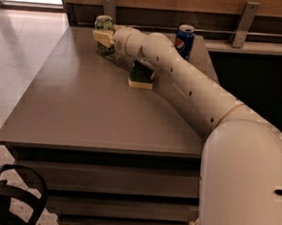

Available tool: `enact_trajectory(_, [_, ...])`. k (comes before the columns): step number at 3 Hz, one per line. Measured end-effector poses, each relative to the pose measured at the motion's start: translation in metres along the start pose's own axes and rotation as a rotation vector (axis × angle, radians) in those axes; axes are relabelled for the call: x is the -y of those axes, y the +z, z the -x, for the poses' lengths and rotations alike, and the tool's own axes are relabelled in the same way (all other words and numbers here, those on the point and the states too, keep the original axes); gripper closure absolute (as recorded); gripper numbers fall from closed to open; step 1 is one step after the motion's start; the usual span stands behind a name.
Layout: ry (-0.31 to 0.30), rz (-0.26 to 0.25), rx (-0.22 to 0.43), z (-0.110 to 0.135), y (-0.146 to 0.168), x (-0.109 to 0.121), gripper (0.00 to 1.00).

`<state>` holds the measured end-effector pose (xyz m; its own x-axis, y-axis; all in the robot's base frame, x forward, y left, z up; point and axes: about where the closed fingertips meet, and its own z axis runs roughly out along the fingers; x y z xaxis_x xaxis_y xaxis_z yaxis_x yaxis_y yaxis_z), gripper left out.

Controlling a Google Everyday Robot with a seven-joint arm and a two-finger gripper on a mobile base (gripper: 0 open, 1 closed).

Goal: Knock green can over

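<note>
The grey desk is the largest thing here, and it carries the green can at its far left corner, close to the back edge. My white arm comes from the near right side and reaches across the desk in a long diagonal line toward the green can. The sponge, yellow with a dark green top, lies flat on the desk to the right of the green can and a little nearer to me, partly under my arm. The blue Pepsi can stands upright to the right of the green can, well apart from it, on the other side of my arm. The green can itself stands upright, and its silver rim shows at the top. My pincer, pale yellow, is around the green can, at its lower half, and seems to touch it. The pincer is partly open, but I cannot tell if it is closing.
</note>
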<state>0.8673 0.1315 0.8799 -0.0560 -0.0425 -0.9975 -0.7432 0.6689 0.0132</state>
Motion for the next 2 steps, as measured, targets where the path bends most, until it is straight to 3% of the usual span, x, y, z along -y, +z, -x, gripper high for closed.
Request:
enact_trajectory(1, [0.001, 0.003, 0.000, -0.0005, 0.0017, -0.0021, 0.88])
enact_trajectory(2, [0.001, 0.006, -0.001, -0.0009, 0.0031, -0.0040, 1.00])
